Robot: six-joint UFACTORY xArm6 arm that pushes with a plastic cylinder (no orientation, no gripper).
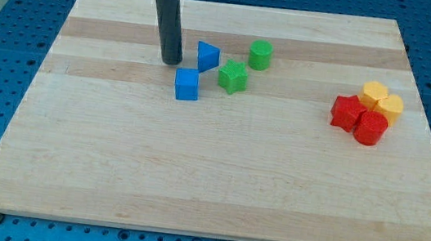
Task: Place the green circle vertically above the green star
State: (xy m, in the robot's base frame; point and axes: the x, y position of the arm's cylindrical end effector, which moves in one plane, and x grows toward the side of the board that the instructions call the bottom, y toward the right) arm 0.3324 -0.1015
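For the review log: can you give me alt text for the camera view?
My tip rests on a wooden board, left of a blue triangle and above a blue cube. The green circle sits up-right of the green star; red and yellow blocks cluster at right.

The arm's rod (169, 24) holder is cut off by the view's top edge — only its lower part shows. In the right-hand cluster, the red cylinder (371, 129) overlaps the red star (347, 112) — and the two yellow blocks (383, 101) overlap, their shapes unclear.

Green circle (260, 54), green star (233, 77).
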